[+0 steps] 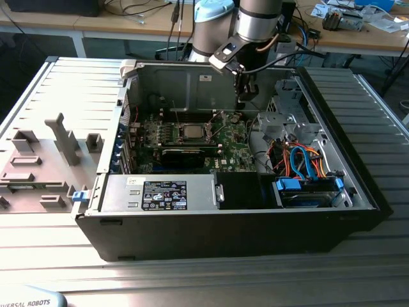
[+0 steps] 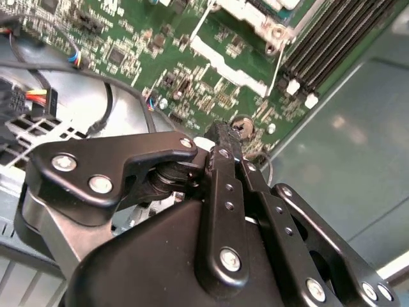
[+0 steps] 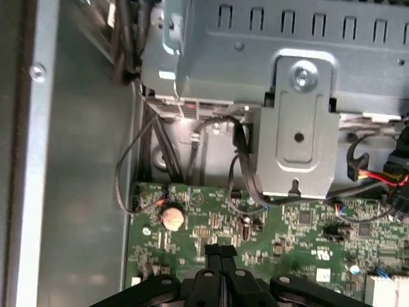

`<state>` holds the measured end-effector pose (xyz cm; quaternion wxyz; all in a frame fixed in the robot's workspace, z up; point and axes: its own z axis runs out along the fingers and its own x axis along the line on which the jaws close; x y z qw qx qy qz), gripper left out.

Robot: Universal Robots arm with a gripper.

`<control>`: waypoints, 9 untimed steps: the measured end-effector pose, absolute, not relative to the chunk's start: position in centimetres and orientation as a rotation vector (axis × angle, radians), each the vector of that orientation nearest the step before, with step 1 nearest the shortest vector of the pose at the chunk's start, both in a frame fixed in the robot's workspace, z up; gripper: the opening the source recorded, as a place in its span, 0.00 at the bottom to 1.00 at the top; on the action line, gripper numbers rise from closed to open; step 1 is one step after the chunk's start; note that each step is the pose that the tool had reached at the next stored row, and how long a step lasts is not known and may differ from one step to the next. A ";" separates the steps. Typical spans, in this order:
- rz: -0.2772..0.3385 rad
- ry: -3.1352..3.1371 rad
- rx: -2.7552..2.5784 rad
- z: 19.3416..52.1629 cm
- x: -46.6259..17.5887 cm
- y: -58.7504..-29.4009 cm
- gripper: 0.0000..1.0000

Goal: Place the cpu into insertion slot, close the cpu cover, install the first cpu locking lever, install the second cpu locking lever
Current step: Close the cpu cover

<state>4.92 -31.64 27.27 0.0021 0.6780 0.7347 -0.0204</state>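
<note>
The cpu (image 1: 192,132) shows in the exterior view as a grey square seated in the middle of the slot (image 1: 206,133), which sits on the green board (image 1: 231,144) inside the open case (image 1: 223,233). The silvery cover (image 2: 255,14) appears to lie flat on the slot's rim, though I cannot tell whether it is clamped. Two thin wire levers (image 2: 277,64) run along the slot's sides, and they seem to be lifted off the board. The gripper (image 1: 243,97) hangs well apart from the slot, toward the exterior view's right and near the case's back wall. Its two fingers (image 3: 213,251) are pressed together with nothing between them. In both wrist views the fingertips hover over the board, close to a round coin battery (image 3: 172,218), and I cannot tell whether they touch the board. Long black memory slots (image 2: 339,38) lie just beside the slot. A black card (image 1: 182,155) stands on the slot's nearer side in the exterior view. A bundle of orange and blue cables (image 1: 300,160) lies farther from the slot than the gripper, toward the exterior view's right.
</note>
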 end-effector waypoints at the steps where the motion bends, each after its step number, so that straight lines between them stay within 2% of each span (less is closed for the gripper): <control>1: -0.070 2.310 2.131 27.2 4.9 -31.7 0.11; 9: -0.055 2.316 2.137 27.1 4.9 -32.6 0.11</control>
